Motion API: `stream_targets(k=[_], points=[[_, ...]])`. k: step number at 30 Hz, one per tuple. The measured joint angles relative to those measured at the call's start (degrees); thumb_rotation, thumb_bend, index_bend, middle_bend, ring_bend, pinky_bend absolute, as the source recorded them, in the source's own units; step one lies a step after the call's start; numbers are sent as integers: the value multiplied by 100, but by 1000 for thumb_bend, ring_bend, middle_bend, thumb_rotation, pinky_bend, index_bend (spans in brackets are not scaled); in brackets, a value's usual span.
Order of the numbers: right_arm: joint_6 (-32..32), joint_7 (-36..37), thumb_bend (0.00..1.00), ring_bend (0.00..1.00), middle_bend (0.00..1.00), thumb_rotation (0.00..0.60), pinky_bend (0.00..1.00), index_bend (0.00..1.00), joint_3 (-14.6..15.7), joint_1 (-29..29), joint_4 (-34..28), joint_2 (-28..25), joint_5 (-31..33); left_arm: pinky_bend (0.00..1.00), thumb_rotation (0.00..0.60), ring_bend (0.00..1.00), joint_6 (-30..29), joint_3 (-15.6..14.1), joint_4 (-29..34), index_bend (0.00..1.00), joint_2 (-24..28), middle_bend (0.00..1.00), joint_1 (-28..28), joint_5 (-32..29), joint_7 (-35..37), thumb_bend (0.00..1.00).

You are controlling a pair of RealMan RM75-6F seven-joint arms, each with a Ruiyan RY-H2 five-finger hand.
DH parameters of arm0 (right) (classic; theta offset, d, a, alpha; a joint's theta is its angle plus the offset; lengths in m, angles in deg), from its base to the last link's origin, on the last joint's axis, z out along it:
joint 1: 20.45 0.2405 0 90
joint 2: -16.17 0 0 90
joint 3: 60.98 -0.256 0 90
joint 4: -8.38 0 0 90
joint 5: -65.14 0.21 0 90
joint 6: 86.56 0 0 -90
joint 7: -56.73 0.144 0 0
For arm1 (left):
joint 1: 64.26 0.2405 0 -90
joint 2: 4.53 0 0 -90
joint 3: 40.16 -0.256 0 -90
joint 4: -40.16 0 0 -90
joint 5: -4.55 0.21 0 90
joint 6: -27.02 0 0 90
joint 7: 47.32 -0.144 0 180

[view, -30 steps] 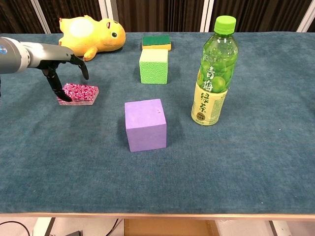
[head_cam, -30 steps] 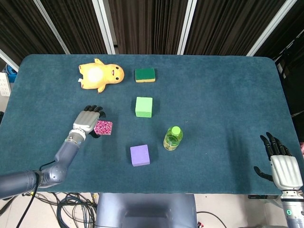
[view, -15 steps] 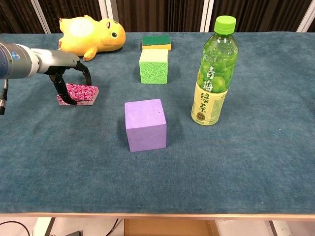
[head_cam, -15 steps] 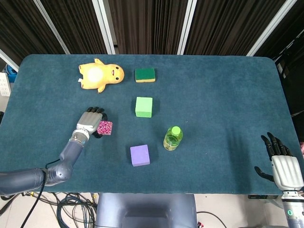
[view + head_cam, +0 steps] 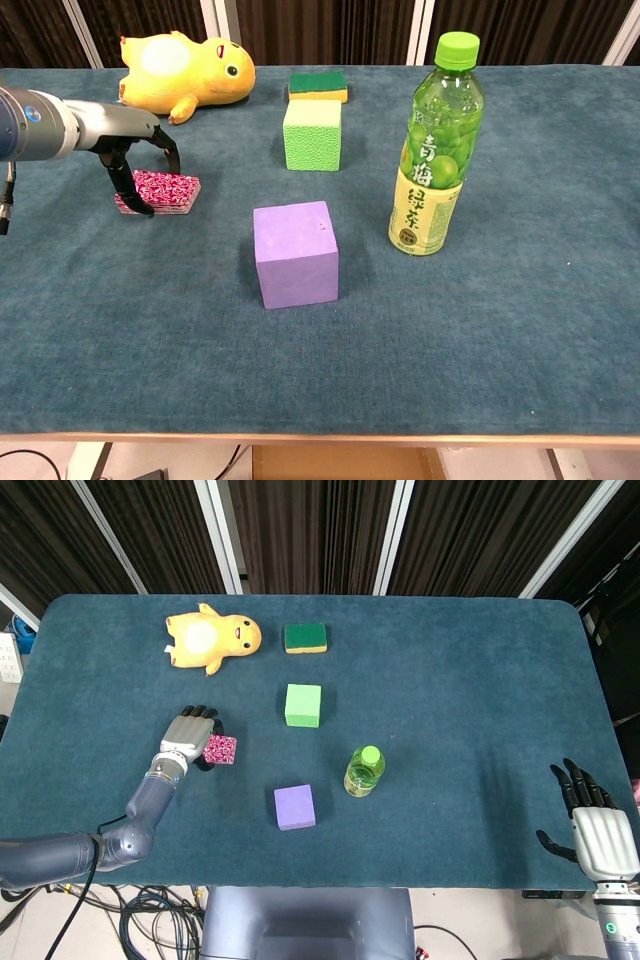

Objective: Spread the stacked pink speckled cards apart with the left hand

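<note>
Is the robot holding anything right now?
Nothing is lifted. The left hand arches over the pink card stack, fingers at its left edge; a real grip cannot be told. The right hand is empty.

Pink speckled cards [image 5: 160, 191], purple block [image 5: 295, 253]

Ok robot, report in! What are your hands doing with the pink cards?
Left hand over the pink cards, fingers arched down around the stack. Cards stacked, not spread. Right hand open, idle at table edge. Nothing in the way.
</note>
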Motion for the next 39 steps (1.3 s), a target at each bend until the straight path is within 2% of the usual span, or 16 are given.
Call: stream_targets(k=[26, 39], points=[[34, -33, 185, 61, 4, 600, 212, 0, 28, 9, -35, 9, -15, 0, 600, 12, -177, -102, 6, 471, -49, 201, -130, -159, -44, 248], [66, -26, 184, 61, 4, 600, 212, 0, 23, 28, -41, 2, -6, 0, 600, 12, -328, -89, 331, 488, 163, 204, -251, -399, -215, 249]])
